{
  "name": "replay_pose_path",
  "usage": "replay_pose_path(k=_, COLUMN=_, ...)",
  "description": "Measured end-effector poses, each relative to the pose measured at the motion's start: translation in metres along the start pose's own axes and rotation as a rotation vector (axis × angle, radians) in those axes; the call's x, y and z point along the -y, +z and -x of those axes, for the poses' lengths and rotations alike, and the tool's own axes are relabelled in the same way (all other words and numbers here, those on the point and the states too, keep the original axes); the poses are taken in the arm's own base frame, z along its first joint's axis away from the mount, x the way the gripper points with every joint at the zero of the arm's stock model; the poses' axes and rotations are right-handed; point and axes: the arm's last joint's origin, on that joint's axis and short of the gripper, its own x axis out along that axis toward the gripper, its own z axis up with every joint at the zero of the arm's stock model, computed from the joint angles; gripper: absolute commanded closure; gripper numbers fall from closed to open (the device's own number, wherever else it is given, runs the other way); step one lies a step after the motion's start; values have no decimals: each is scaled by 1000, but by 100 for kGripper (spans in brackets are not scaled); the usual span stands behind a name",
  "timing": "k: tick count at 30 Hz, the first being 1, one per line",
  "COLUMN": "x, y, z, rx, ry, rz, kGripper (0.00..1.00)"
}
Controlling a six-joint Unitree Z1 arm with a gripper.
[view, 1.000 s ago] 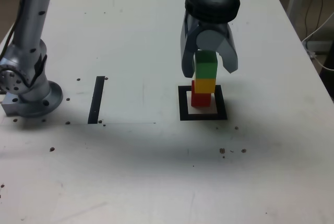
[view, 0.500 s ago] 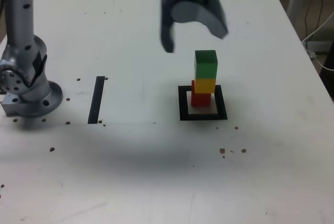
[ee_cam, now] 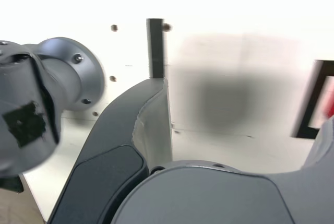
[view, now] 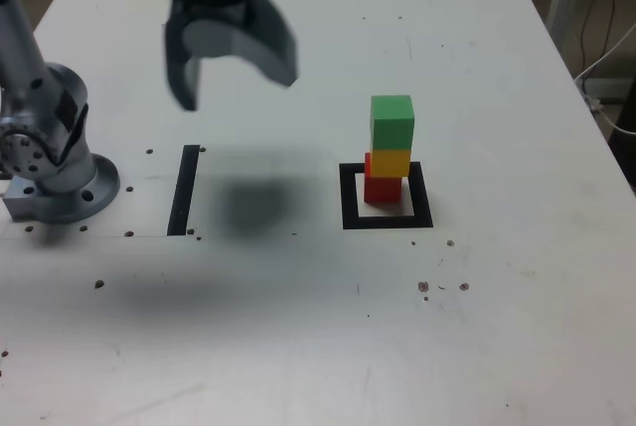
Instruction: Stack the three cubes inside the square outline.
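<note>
Open end effector [view: 237, 86] hovers well apart from the stacked cubes [view: 391, 148].

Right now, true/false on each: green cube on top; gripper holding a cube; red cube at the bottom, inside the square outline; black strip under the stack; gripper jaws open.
1. The green cube tops the stack. True.
2. The gripper is holding a cube. False: nothing is between its jaws, and all three cubes are in the stack.
3. The red cube is at the bottom, inside the square outline. True.
4. The straight black strip lies under the stack. False: it lies apart, toward the exterior view's left.
5. The gripper's jaws are open. True.
</note>
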Motion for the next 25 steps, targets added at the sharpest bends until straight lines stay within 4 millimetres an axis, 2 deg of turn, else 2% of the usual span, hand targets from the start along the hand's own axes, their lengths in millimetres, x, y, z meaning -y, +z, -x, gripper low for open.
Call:
replay_pose_path(k=3, x=2, y=-11, z=-19, rx=-39, ry=-4, rz=-10, kGripper=1)
replay_pose_path(k=9, x=6, y=-21, z=-50, rx=-41, ry=-37, rz=-24, kGripper=1)
replay_pose_path(k=16, x=10, y=-28, z=-76, rx=-34, ry=-70, rz=-33, kGripper=1)
replay_pose_path(k=25, x=12, y=-29, z=-86, rx=-22, ry=-91, rz=-43, kGripper=1)
